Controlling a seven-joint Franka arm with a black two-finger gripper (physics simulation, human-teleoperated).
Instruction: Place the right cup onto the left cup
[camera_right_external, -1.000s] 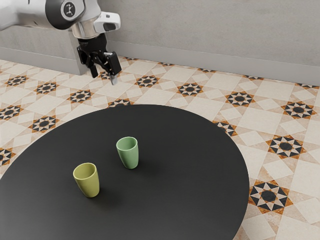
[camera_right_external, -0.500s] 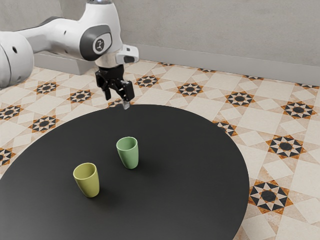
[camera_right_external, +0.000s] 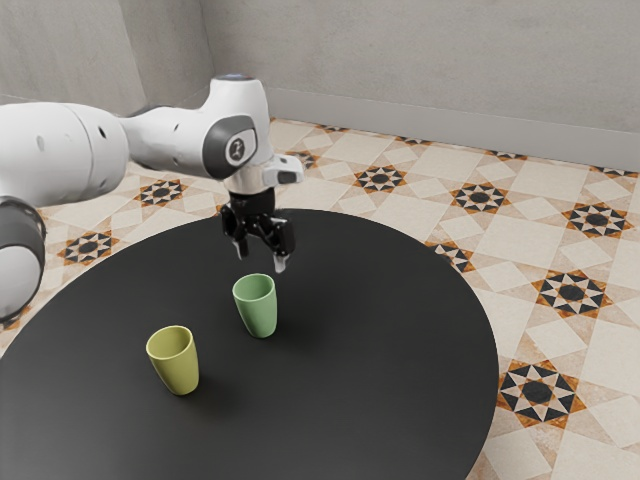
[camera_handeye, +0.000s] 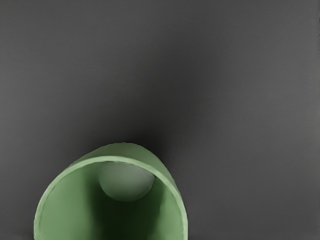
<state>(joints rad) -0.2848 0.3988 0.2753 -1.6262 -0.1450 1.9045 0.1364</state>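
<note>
My fingers (camera_right_external: 260, 258) hang parted and empty just above the green cup (camera_right_external: 260, 312), upright on the table (camera_right_external: 380, 350), so I judge this the approach: I need to centre over its rim, descend and grip, then carry it to the yellow cup (camera_right_external: 178, 368) farther off.

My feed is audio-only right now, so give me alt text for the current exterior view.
An open black gripper, holding nothing, hovers above an upright green cup. A yellow-green cup stands apart, nearer the camera and toward the exterior view's left, on the same round black table.
</note>
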